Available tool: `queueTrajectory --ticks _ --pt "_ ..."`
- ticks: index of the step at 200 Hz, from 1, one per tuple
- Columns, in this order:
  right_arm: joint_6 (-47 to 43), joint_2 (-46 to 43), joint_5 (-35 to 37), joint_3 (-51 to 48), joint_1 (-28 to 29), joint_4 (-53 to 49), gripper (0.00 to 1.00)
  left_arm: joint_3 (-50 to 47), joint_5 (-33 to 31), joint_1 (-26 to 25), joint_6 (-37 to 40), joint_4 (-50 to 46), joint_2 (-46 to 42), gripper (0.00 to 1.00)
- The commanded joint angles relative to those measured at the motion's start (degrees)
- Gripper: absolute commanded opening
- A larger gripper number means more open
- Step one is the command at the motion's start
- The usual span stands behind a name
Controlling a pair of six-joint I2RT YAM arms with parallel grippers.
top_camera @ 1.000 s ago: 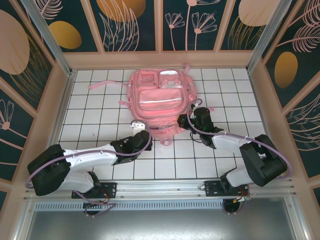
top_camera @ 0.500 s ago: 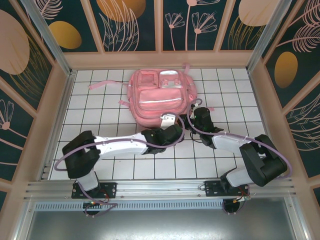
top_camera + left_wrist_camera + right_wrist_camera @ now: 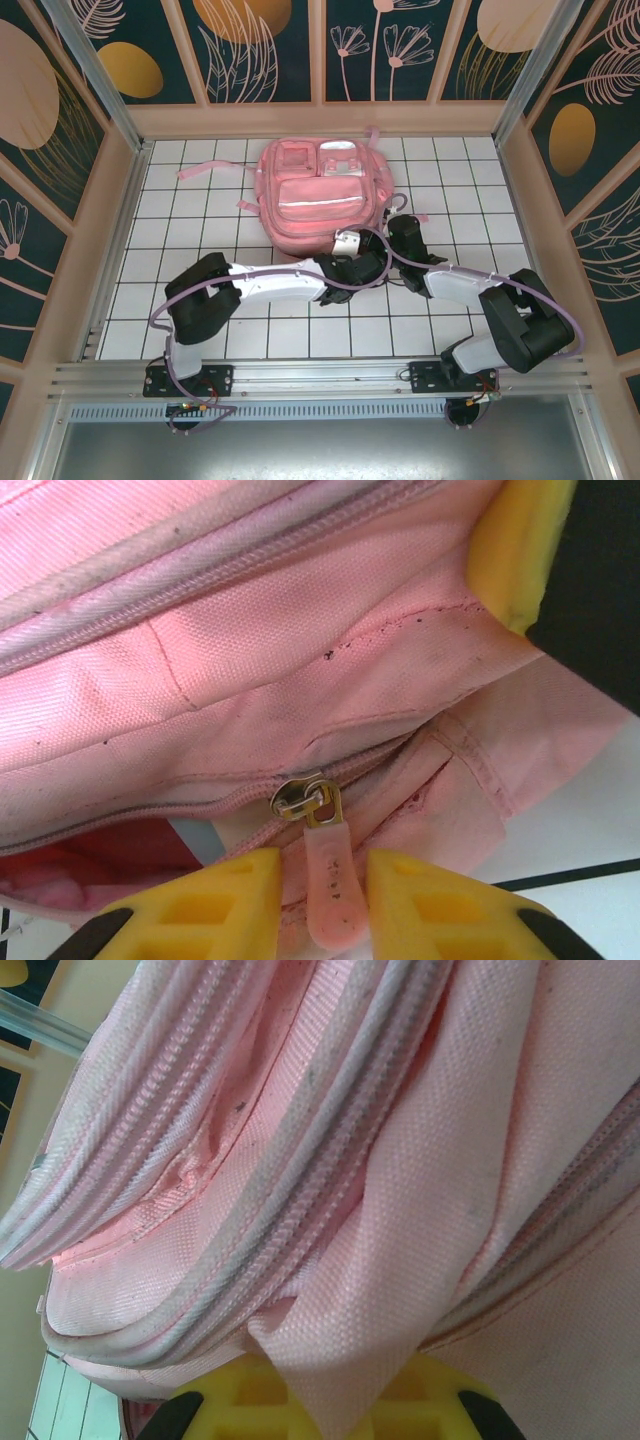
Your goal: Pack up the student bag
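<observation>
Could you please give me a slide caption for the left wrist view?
Left gripper straddles the pink zipper pull of the student bag, jaws slightly apart.

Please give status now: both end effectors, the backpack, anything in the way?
Left end effector open around the zipper pull. Right end effector shut on backpack fabric. Backpack lies front-up on the table. Both end effectors crowd its near edge.

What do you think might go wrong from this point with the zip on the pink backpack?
1. The zipper pull sits loosely inside the left gripper, with a little slack on either side. Closing off-centre might let it slip out.
2. The right gripper pinches just a thin fold of the pink backpack. A hard tug on the zip could drag that fold free.
</observation>
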Motion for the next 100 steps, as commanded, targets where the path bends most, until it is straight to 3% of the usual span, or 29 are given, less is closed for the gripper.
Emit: queueTrajectory --ticks 1,53,68,100 --pt "-0.3 -0.5 1.2 -0.6 -0.4 3.5 0.0 1.5 -2.3 0.0 -0.5 -4.0 2.6 0.26" --pt "-0.4 -0.5 1.4 -0.6 -0.4 3.4 0.0 0.9 -3.5 0.0 -0.8 -4.5 1.8 0.09" --pt "-0.3 -0.3 1.3 -0.6 -0.4 3.4 0.0 0.2 -3.2 0.0 -0.5 -3.9 1.0 0.0" --pt "-0.4 -0.4 1.4 -0.6 -0.4 3.3 0.0 -1.0 -4.0 0.0 -1.1 -3.8 -0.5 0.0"
